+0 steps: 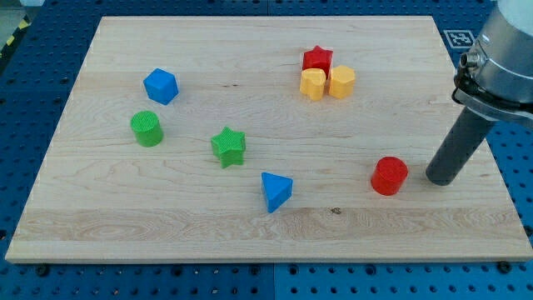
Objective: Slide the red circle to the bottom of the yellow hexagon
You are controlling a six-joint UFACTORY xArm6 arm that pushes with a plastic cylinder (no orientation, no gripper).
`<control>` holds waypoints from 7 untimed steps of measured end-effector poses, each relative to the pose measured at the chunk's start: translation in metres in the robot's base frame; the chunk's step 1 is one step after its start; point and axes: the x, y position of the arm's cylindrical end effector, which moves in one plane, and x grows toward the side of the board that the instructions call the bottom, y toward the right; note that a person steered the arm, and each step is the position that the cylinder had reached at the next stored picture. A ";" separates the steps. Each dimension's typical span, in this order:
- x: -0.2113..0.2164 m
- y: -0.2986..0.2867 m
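Note:
The red circle (389,176) stands on the wooden board at the lower right. The yellow hexagon (341,82) sits at the upper middle-right, touching a second yellow block (313,84) on its left, with a red star (317,59) just above them. My tip (440,177) rests on the board to the right of the red circle, a small gap apart from it. The red circle lies well below the yellow hexagon and somewhat to its right.
A blue hexagon-like block (161,86) and a green circle (146,128) sit at the left. A green star (228,147) and a blue triangle (276,191) sit near the middle. The board's right edge (479,125) runs close to my tip.

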 end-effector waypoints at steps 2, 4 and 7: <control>0.023 -0.010; 0.030 -0.041; 0.030 -0.065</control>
